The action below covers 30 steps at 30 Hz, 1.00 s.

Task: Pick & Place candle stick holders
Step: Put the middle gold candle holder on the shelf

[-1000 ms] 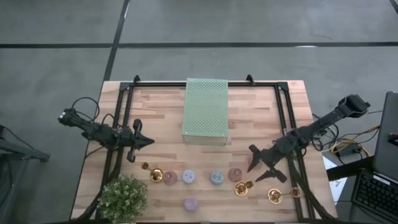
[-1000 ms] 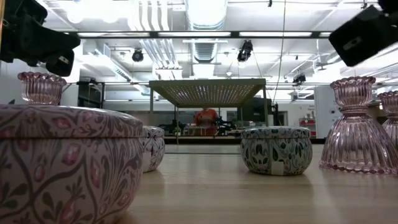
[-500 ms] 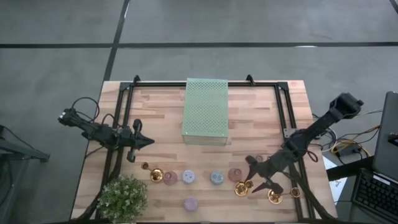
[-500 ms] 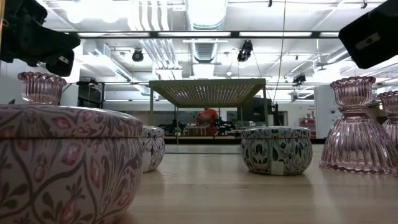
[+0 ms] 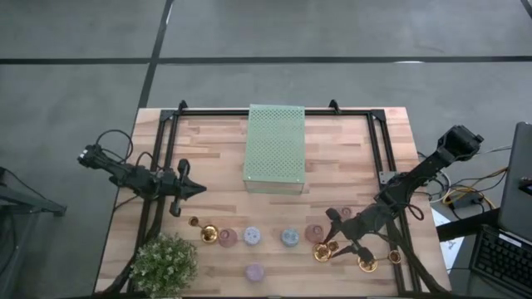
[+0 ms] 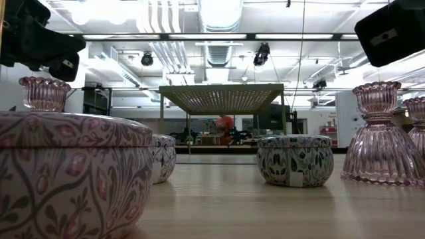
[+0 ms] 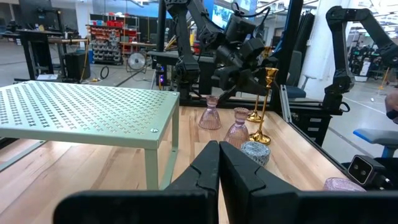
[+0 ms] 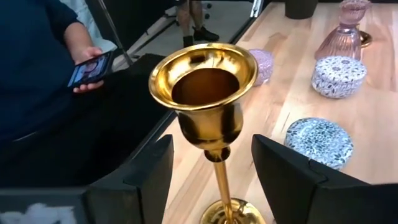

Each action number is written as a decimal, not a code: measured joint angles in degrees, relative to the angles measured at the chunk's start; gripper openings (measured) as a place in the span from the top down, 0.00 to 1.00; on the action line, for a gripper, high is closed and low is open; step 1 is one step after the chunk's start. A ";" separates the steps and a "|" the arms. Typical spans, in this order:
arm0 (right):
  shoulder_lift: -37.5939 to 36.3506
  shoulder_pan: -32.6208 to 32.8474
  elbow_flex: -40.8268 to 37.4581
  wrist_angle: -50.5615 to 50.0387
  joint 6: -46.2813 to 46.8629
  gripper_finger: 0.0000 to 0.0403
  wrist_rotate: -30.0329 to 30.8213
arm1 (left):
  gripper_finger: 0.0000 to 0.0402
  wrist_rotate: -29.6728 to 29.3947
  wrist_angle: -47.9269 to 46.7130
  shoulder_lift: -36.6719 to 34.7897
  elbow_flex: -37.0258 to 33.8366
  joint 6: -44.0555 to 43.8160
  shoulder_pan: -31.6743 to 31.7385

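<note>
A shiny gold candle stick holder (image 8: 205, 93) stands upright on its round base near the table's near right edge (image 5: 322, 250). My right gripper (image 8: 211, 155) is open; its two fingers stand on either side of the holder's thin stem below the cup, without touching it (image 5: 333, 236). One more gold holder stands to its right, and another (image 5: 208, 234) at the near left. Squat pastel holders (image 5: 251, 237) sit in a row between them. My left gripper (image 5: 196, 189) is shut and empty at the table's left.
A pale green perforated platform on legs stands at the far middle. A leafy potted plant (image 5: 164, 264) is at the near left corner. Pink glass holders (image 6: 382, 143) and patterned tins (image 6: 295, 159) stand along the near edge. A person with a phone (image 8: 87, 68) is beyond the table's edge.
My right gripper has moved toward the table's near edge and left, coming down around the gold holder, so that its fingers now stand on either side of the stem. The holder has stayed in place.
</note>
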 joint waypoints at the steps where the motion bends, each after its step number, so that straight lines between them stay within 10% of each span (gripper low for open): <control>1: 0.00 0.00 0.00 0.03 -0.41 0.52 0.00 | 0.97 0.00 0.00 0.02 0.02 0.02 -0.01; 18: 0.00 0.11 -0.02 0.33 -2.29 0.92 -0.24 | 0.97 0.00 0.00 0.00 0.02 0.00 0.00; 30: 0.00 0.10 5.25 -4.25 0.37 0.90 -0.19 | 0.97 -0.01 0.00 0.02 0.01 -0.01 0.01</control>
